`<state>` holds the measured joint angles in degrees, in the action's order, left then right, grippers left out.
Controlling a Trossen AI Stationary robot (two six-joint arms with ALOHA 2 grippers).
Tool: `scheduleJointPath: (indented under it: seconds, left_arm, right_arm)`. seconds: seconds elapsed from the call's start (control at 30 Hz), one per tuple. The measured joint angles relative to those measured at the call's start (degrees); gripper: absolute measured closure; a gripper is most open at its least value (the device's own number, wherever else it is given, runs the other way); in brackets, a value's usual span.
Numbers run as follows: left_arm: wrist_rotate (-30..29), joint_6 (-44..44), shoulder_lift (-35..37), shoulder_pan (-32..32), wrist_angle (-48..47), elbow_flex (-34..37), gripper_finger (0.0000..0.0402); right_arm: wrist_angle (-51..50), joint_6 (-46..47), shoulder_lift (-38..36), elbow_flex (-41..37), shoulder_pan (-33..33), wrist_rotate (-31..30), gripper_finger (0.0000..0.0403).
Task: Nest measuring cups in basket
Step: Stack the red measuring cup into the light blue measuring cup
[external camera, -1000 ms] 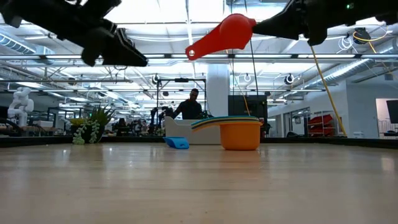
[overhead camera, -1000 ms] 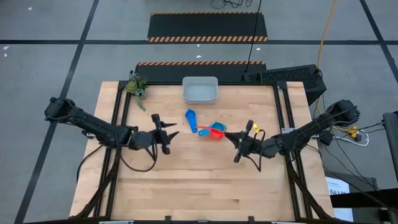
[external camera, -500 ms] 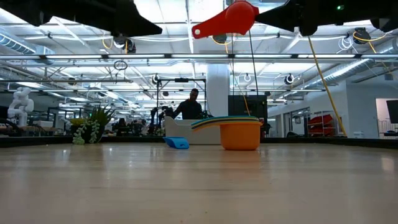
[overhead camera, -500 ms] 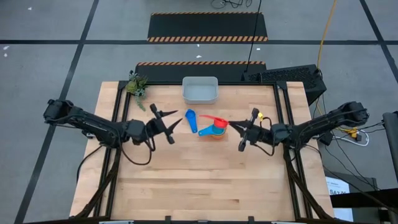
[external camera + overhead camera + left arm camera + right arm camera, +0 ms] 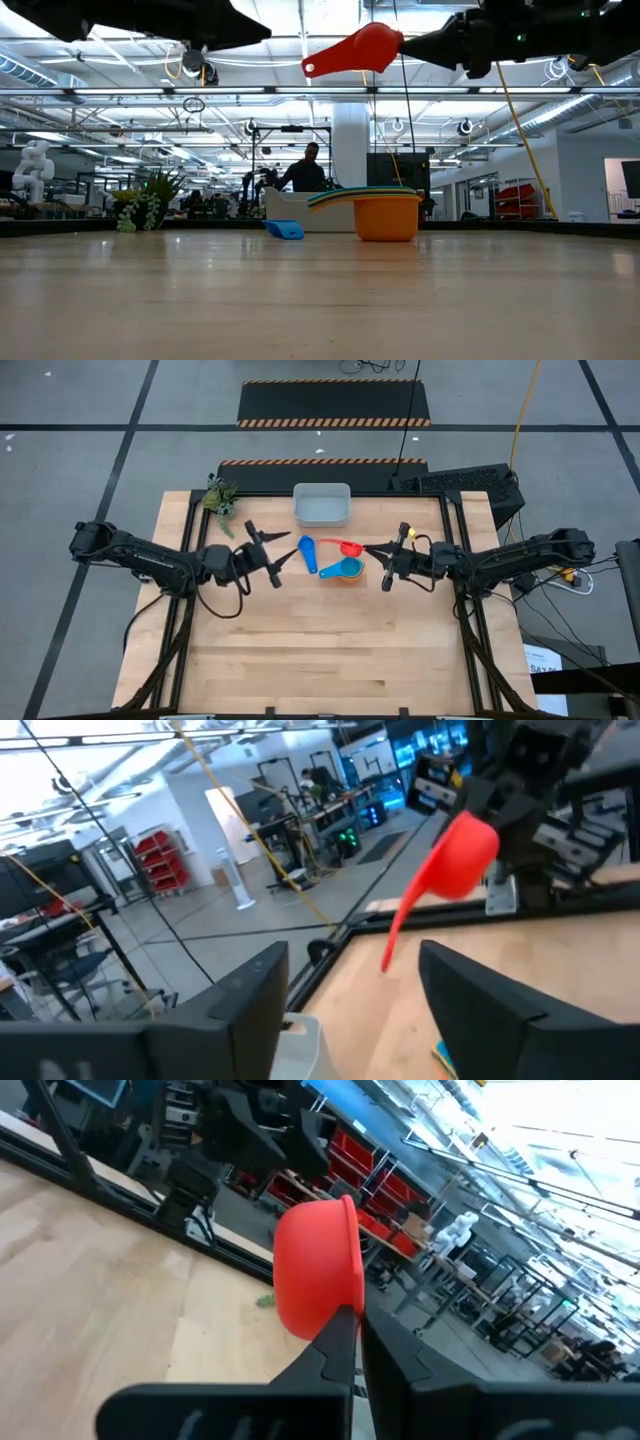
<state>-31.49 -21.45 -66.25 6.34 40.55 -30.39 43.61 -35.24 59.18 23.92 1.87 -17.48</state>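
The right gripper point(image 5: 384, 560), shut, pinches the rim of a red plastic measuring cup point(image 5: 350, 547); light, stiff, probably slippery. The left gripper point(image 5: 272, 557) hovers open and empty; the cup's handle looks the safer hold.

We take the basket point(image 5: 321, 505) as our landmark: it sits at the far edge of the table point(image 5: 300, 650), about midway across. To its left, at the table's far left corner, stands the small plant point(image 5: 220, 498). Nearer us than the basket, a stack of nested measuring cups point(image 5: 345, 570) rests on the table, with one lone cup point(image 5: 308, 552) lying just left of that stack. Another cup point(image 5: 350, 547) hangs in the air above the stack, held by the right gripper point(image 5: 385, 560), which sits right of the basket and nearer us. The left gripper point(image 5: 272, 555) hovers left of the lone cup, its fingers apart and holding nothing.
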Motion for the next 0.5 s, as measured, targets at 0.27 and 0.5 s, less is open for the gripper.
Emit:
scheduleJointPath:
  seconds: [0.27, 0.5]
  left_arm:
    - [0.61, -0.92, -0.79, -1.24, -0.05, -1.29, 0.0105]
    - [2.22, -2.09, -1.02, -1.57, 0.58, -1.31, 0.0124]
  right_arm:
    - [5.5, 0.07, -0.04, 0.0, -0.78, 1.21, 0.0403]
    - [4.38, 0.15, 0.0, 0.0, -0.79, 1.23, 0.0403]
